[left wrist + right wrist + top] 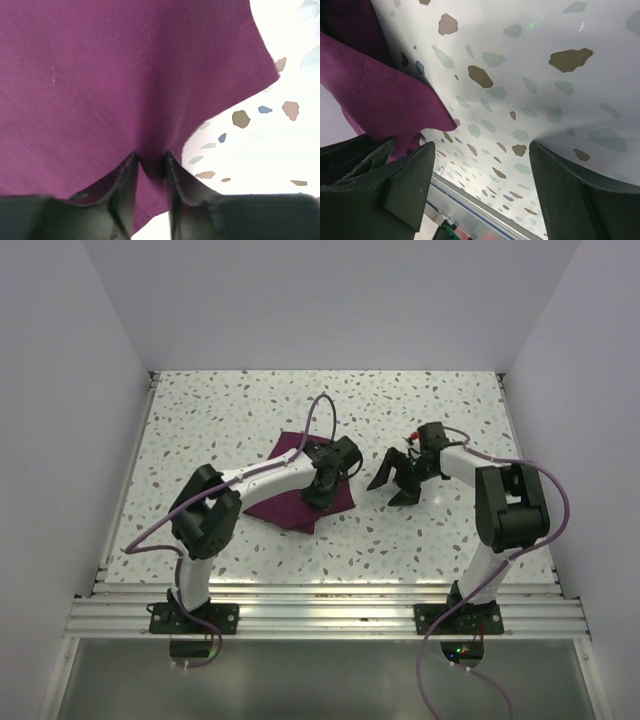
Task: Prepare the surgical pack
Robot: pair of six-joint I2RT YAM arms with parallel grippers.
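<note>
The surgical pack is a folded plum-purple cloth bundle [300, 498] lying on the speckled table left of centre. It fills the left wrist view [125, 75] and shows at the left of the right wrist view [375, 95]. My left gripper [322, 485] is over its right part, jaws pinched on a fold of the cloth [152, 167]. My right gripper [392, 480] is open and empty, just right of the bundle above bare table. The steel tray, instruments and gauze pads are hidden or out of view.
White walls enclose the speckled table [420, 410] on three sides. A metal rail [330, 605] runs along the near edge by the arm bases. A purple cable [325, 410] loops above the left wrist.
</note>
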